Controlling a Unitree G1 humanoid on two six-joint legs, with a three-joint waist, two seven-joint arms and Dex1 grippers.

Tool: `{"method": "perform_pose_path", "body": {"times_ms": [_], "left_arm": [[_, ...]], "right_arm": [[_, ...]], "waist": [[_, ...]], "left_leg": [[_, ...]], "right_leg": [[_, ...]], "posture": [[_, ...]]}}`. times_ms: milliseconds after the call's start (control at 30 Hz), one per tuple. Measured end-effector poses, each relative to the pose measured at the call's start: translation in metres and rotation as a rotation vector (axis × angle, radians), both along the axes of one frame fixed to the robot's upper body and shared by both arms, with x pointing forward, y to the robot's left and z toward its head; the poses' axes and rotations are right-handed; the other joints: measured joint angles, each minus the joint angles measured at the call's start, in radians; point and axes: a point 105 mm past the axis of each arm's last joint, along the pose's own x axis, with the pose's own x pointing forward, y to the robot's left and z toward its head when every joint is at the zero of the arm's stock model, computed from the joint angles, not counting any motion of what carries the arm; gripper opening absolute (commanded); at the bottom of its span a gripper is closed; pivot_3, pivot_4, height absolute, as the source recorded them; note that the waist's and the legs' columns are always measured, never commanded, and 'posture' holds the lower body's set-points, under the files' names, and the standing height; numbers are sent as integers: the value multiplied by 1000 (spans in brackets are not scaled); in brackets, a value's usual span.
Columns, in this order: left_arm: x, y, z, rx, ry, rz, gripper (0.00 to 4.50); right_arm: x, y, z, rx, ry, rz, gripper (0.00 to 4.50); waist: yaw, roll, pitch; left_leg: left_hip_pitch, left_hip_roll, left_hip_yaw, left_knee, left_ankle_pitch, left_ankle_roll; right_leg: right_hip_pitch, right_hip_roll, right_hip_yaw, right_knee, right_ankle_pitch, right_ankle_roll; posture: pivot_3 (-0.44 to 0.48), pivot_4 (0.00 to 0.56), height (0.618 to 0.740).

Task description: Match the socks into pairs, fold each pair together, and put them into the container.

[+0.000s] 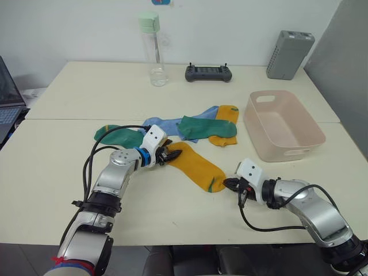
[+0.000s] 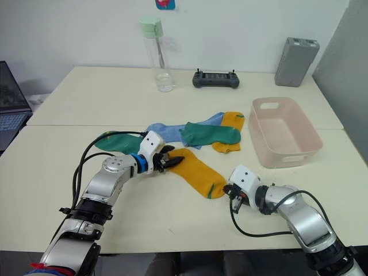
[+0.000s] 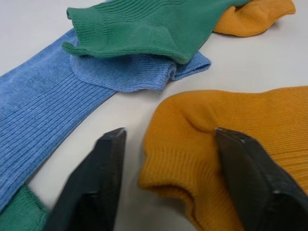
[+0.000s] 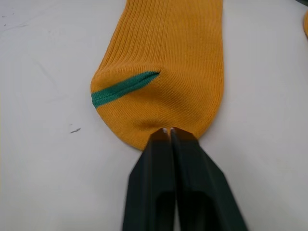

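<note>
The socks lie mid-desk beside the container [image 1: 283,123], which stands near the right edge. The nearest yellow sock [image 1: 195,167] is stretched flat; its toe is pinched by the right gripper [image 4: 169,131], jaws closed on the knit, while the left gripper [image 3: 168,144] straddles the cuff with jaws wide. The cuff is best gripped before lifting, so the ribbed, limp fabric stays taut. A green sock [image 1: 204,126] overlaps a blue sock [image 1: 172,127] and the second yellow sock [image 1: 226,123].
</note>
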Motion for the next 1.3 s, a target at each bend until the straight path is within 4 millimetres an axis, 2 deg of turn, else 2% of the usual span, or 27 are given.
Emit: {"method": "perform_pose_path", "body": {"times_ms": [200, 333, 533, 633, 833, 1133, 1233, 1300], "left_arm": [[-5, 12, 1, -46, 23, 35, 153], [-13, 22, 3, -67, 27, 61, 39], [-37, 24, 2, -127, 73, 81, 39], [-43, 27, 2, -127, 79, 107, 0], [-52, 22, 2, -162, 84, 137, 0], [-54, 19, 3, -172, 85, 150, 0], [-54, 18, 4, -173, 85, 149, 0], [-54, 18, 4, -174, 84, 147, 0]], "right_arm": [[0, -2, 1, 9, 10, -6, 0], [7, -3, 10, 23, -11, -13, 0], [27, -11, 23, 35, -49, -54, 0], [27, -9, 23, 48, -25, -55, 592], [23, 6, 17, 140, 68, -72, 2618], [26, 6, 4, 87, 99, -106, 2618], [27, 8, 4, 102, 98, -103, 2008], [26, 12, 3, 121, 111, -94, 1392]], "waist": [[-3, 0, 0], [-3, 0, 0], [-3, 0, 0], [-1, 0, 0], [-2, 0, 0], [-2, 0, 0], [-3, 0, 0], [-3, 0, 0]], "left_leg": [[0, 0, 0, 0, 0, 0], [0, 0, 0, 0, 0, 0], [0, 1, 0, 0, 0, 0], [0, 0, 0, 0, 0, 0], [0, 0, 0, 0, 0, 0], [0, 0, 0, 0, 0, 0], [0, 0, 0, 0, 0, 0], [0, 0, 0, 0, 0, 0]], "right_leg": [[0, 0, 0, 0, 0, 0], [0, 0, 0, 0, 0, 0], [0, 0, 0, 0, 0, 0], [0, 0, 0, 0, 0, 0], [0, 0, 0, 0, 0, 0], [0, 0, 0, 0, 0, 0], [0, 0, 0, 0, 0, 0], [0, 0, 0, 0, 0, 0]], "posture": [[0, 150, 740], [0, 150, 740], [0, 150, 740], [0, 150, 740], [0, 150, 740], [0, 150, 740], [0, 150, 740], [0, 150, 740]]}}
